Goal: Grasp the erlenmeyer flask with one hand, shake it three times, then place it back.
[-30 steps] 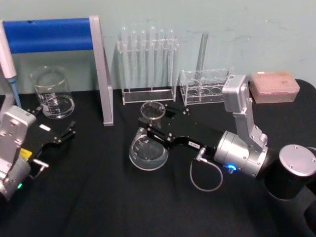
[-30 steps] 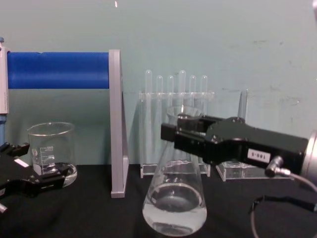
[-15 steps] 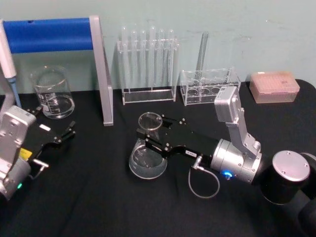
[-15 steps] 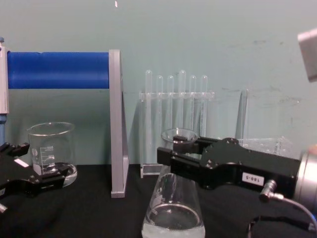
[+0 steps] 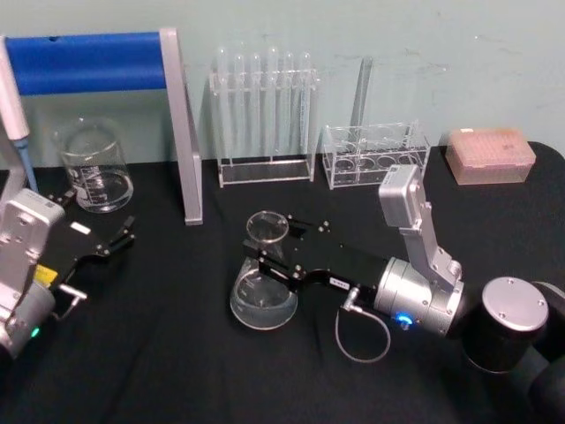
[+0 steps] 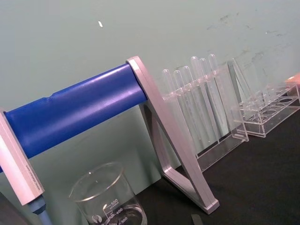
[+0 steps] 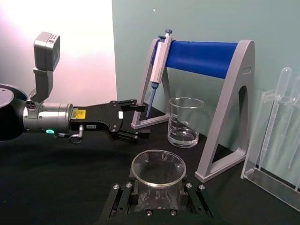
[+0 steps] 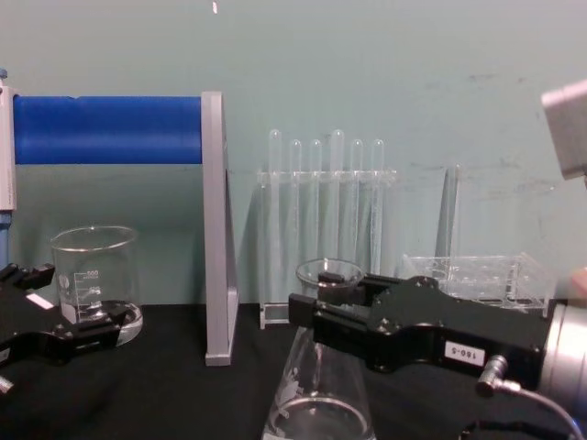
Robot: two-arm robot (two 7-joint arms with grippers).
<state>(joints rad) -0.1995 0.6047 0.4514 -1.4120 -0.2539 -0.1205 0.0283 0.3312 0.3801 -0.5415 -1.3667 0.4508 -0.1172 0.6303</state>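
Logging left gripper (image 7: 139, 121) parked far left near the beaker (image 5: 93, 168), fingers spread, holding nothing. Middle of the desk (image 5: 177, 371), in front of the test tube rack (image 5: 263, 132): noting erlenmeyer flask (image 5: 261, 296) upright, neck pinched just under the rim by right gripper (image 5: 272, 246) reaching in from the right, base at or barely off the desk, contact unclear. Judging put-down in hand: keep neck vertical, lower gently to a flat full seat, then release and back out rightward without clipping the rim.
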